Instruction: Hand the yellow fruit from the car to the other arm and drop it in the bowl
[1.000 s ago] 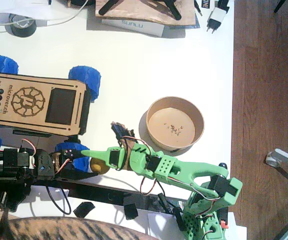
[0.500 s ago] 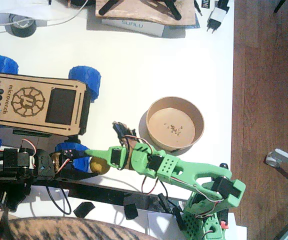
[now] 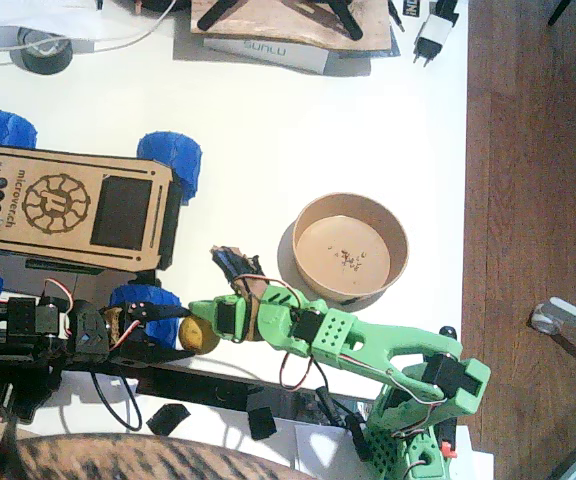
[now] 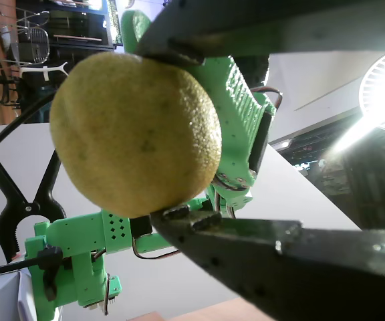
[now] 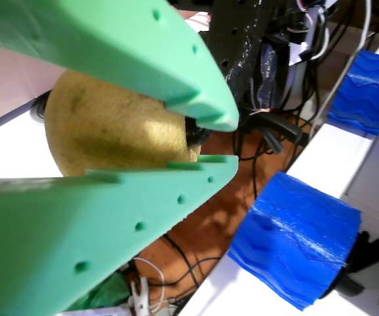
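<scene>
— Where is the fruit?
— Low at the table's (image 3: pixel 268 130) front edge: fruit (image 3: pixel 200 334) caught between two grippers, just right of a blue wheel (image 3: pixel 144 300) of the car (image 3: pixel 68 205). In a wrist view, pressed top and bottom by dark fingers (image 4: pixel 259 247), fruit (image 4: pixel 136 134) filling the gap; green arm (image 4: pixel 239 127) right behind it.

— And the green side?
— Right gripper (image 3: pixel 203 322) closed to a narrow gap on the fruit, green fingers (image 5: pixel 176 72) above and below the yellow skin (image 5: pixel 110 131) in another wrist view. Blue wheel (image 5: pixel 295 243) close by there, dark hardware and wires behind.

— Left gripper?
— Left gripper (image 3: pixel 173 325) clamped on the same fruit, black arm (image 3: pixel 28 340) lying low along the front edge.

— The bowl?
— Bowl (image 3: pixel 351 247) to the upper right of the handover, apart from the fruit, a few dark crumbs inside, nothing else in it. Green arm (image 3: pixel 368 345) stretched leftward from its base at the lower right. Car parked at left, top bare.
</scene>
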`<action>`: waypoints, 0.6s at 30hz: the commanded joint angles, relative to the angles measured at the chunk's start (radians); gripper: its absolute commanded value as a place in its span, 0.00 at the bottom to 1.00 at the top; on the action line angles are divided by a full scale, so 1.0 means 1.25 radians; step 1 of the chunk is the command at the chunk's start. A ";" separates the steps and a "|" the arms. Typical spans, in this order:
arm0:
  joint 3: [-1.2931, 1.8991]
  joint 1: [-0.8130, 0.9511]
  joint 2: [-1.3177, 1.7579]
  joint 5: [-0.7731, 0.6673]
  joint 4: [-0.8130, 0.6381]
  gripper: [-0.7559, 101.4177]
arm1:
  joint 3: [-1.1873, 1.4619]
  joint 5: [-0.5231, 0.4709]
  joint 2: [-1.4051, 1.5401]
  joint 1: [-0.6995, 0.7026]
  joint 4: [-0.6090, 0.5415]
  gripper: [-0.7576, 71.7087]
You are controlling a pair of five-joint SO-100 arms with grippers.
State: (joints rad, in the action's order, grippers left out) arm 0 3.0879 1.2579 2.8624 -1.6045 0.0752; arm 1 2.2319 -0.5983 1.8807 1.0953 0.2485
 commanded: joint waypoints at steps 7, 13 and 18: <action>-0.011 -0.007 0.012 -0.004 -0.004 0.01 | 0.004 0.097 0.029 0.066 0.036 0.32; -0.011 -0.007 0.012 -0.004 0.001 0.01 | 0.049 0.108 0.128 0.070 0.063 0.36; -0.011 -0.007 0.012 -0.004 0.004 0.01 | 0.082 0.123 0.184 0.069 0.093 0.36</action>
State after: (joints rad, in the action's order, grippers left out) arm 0 3.0879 1.2594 2.8639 -1.6015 0.0828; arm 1 2.3194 -0.4679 2.0663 1.1075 0.3313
